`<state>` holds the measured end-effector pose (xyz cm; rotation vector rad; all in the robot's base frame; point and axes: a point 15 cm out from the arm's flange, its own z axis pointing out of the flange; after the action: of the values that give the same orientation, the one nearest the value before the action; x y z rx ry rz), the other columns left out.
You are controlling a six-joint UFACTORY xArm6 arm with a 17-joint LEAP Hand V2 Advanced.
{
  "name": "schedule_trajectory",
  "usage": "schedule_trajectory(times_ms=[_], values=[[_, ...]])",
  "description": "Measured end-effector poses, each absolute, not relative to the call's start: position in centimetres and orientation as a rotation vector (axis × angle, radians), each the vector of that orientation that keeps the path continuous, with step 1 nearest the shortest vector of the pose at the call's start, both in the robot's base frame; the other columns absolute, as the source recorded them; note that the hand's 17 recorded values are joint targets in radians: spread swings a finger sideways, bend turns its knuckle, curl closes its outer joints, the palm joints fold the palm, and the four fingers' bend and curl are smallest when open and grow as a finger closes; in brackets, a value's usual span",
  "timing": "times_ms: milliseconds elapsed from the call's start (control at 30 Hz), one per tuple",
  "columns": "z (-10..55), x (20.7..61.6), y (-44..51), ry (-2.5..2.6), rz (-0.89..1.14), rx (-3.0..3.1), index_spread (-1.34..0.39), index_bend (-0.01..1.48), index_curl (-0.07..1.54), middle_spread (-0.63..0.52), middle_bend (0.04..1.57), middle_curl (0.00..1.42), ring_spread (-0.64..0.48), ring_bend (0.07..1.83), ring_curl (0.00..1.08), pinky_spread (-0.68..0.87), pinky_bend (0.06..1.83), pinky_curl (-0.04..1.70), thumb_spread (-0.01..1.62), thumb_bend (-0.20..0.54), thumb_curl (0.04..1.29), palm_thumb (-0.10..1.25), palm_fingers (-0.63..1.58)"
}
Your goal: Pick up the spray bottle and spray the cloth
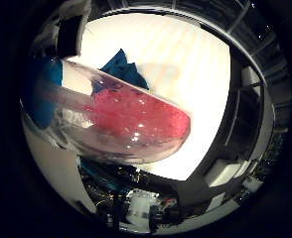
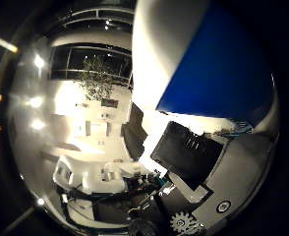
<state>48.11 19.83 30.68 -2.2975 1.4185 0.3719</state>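
In the right little finger side palm view a clear spray bottle [image 1: 121, 119] with pink-red liquid fills much of the picture, close against the palm and lifted off the white table [image 1: 186, 59]. A white and black finger of my hand [image 1: 71, 35] reaches in beside the bottle. Blue cloth [image 1: 126, 67] lies on the table behind the bottle. In the right thumb side palm view a blue and white shape fills much of the upper right, close to the palm. Geared parts of my hand [image 2: 184, 222] show at that view's edge.
The right thumb side palm view shows a black box-like object [image 2: 189, 152] beside the table, a room with bright lights and a plant [image 2: 95, 74] behind. The table's far edge and dark framing [image 1: 247, 99] show in the right little finger side palm view.
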Motion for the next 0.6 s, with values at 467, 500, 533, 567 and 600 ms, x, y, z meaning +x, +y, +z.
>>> schedule_trajectory(times_ms=[467,500,533,567,600], values=[[32.0,48.5,22.9,1.397,0.065,-2.590,-0.19,1.17,0.76,-0.07,1.38,0.61,-0.16,1.48,0.61,-0.14,0.96,1.45,1.09,-0.013,0.61,1.09,1.18],[31.9,48.4,23.3,1.391,0.044,-2.617,-0.19,1.17,0.76,-0.07,1.38,0.61,-0.16,1.48,0.61,-0.14,0.96,1.45,1.09,-0.012,0.61,1.09,1.18],[32.1,48.4,23.6,1.385,0.021,-2.639,-0.19,1.17,0.76,-0.07,1.38,0.61,-0.16,1.48,0.61,-0.14,0.96,1.45,1.09,-0.012,0.61,1.09,1.18],[32.3,48.3,24.1,1.378,0.003,-2.663,-0.19,1.17,0.76,-0.07,1.38,0.61,-0.16,1.48,0.61,-0.14,0.96,1.45,1.09,-0.012,0.61,1.09,1.18],[32.4,48.3,24.4,1.375,-0.013,-2.678,-0.19,1.17,0.76,-0.07,1.38,0.61,-0.16,1.48,0.61,-0.14,0.96,1.45,1.09,-0.013,0.61,1.08,1.18]])
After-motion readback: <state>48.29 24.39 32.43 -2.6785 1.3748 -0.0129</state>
